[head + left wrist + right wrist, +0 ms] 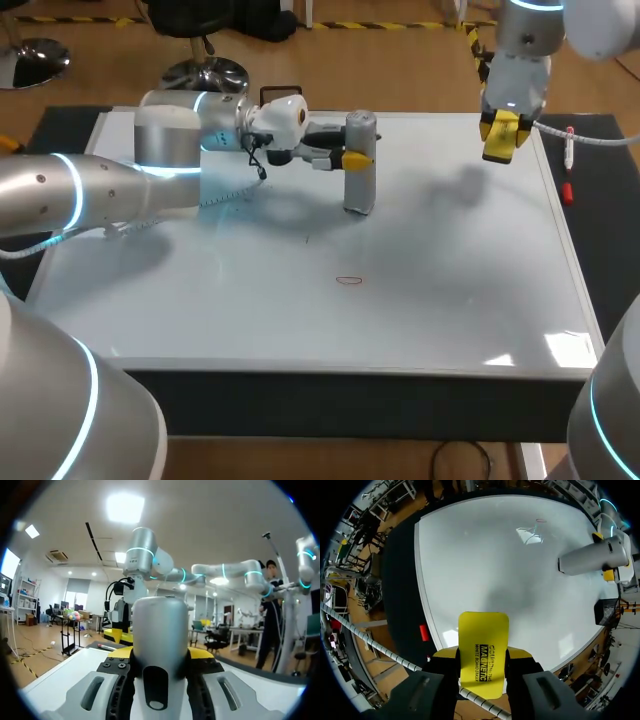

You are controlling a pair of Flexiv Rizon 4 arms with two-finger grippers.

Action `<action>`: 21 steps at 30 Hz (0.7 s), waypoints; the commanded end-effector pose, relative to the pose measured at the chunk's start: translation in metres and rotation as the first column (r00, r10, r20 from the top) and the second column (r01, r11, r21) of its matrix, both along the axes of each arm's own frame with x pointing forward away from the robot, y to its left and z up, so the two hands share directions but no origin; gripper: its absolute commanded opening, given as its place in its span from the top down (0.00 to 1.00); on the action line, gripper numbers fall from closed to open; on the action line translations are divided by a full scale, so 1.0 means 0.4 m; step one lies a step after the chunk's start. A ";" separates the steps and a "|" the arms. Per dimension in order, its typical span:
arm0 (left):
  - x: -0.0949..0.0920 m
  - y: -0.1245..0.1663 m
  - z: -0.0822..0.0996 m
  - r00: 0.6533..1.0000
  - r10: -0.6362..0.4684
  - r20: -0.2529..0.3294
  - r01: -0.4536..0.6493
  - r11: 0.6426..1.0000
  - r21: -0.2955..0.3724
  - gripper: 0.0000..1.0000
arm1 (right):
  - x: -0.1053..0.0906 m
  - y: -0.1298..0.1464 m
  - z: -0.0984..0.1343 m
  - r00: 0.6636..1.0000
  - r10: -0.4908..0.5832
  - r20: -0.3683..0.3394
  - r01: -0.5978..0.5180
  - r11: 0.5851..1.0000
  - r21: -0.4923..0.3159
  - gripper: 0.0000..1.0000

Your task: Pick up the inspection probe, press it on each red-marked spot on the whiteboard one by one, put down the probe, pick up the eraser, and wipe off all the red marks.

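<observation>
Left wrist view is showing my left gripper [160, 653] clamping the rigid, probably slick probe [160, 622] mid-body, right gripper [483, 654] pinching the eraser [483, 637].

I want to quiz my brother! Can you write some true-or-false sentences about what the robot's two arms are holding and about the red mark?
1. The left fingers clasp the grey probe. True.
2. The probe lies flat on the whiteboard. False: it is upright.
3. The right fingers hold a yellow eraser. True.
4. The eraser is rubbing the red mark. False: it is up by the board's far right corner, away from the mark.
</observation>
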State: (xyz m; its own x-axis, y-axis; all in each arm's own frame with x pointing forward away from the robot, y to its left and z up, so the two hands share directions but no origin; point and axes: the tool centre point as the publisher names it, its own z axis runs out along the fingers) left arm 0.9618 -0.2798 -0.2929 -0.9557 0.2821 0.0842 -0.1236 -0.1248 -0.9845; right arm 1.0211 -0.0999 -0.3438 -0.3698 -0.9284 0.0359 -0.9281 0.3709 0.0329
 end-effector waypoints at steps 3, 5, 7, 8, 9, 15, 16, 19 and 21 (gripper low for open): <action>-0.010 0.001 -0.011 1.000 0.002 -0.002 -0.002 1.000 0.007 1.00 | 0.001 -0.002 0.003 1.000 0.002 0.000 -0.002 1.000 -0.003 1.00; -0.011 0.001 -0.012 1.000 0.001 -0.003 -0.001 1.000 0.007 1.00 | 0.001 -0.002 0.003 1.000 0.002 0.000 -0.002 1.000 -0.003 1.00; -0.011 0.001 -0.013 1.000 0.000 -0.003 0.000 1.000 0.008 1.00 | 0.001 -0.002 0.003 1.000 0.002 0.000 -0.002 1.000 -0.003 1.00; -0.011 0.001 -0.013 1.000 0.001 -0.004 -0.001 1.000 0.008 1.00 | 0.001 -0.002 0.003 1.000 0.002 0.000 -0.002 1.000 -0.003 1.00; -0.012 0.002 -0.013 1.000 0.001 -0.004 -0.001 1.000 0.007 1.00 | 0.001 -0.002 0.003 1.000 0.002 0.000 -0.002 1.000 -0.003 1.00; -0.028 0.002 0.032 0.999 -0.002 0.033 0.004 0.999 -0.037 1.00 | 0.001 -0.002 0.003 1.000 0.002 0.000 -0.002 1.000 -0.003 1.00; -0.030 0.002 0.040 0.999 -0.003 0.036 0.005 0.999 -0.043 1.00 | 0.001 -0.002 0.003 1.000 0.002 0.000 -0.002 1.000 -0.003 1.00; -0.032 0.005 0.061 0.999 -0.004 0.045 0.006 0.998 -0.061 1.00 | 0.001 -0.002 0.003 1.000 0.002 0.000 -0.002 1.000 -0.003 1.00; -0.031 0.009 0.072 0.999 -0.002 0.049 0.005 0.998 -0.065 1.00 | 0.001 -0.002 0.003 1.000 0.002 0.000 -0.002 1.000 -0.003 1.00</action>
State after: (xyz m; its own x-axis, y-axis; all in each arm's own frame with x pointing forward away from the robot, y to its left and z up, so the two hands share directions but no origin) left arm 0.9536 -0.2798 -0.2719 -0.9539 0.2994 0.0188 -0.0809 -0.1963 -0.9772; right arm 1.0211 -0.1000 -0.3438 -0.3698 -0.9284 0.0359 -0.9281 0.3709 0.0328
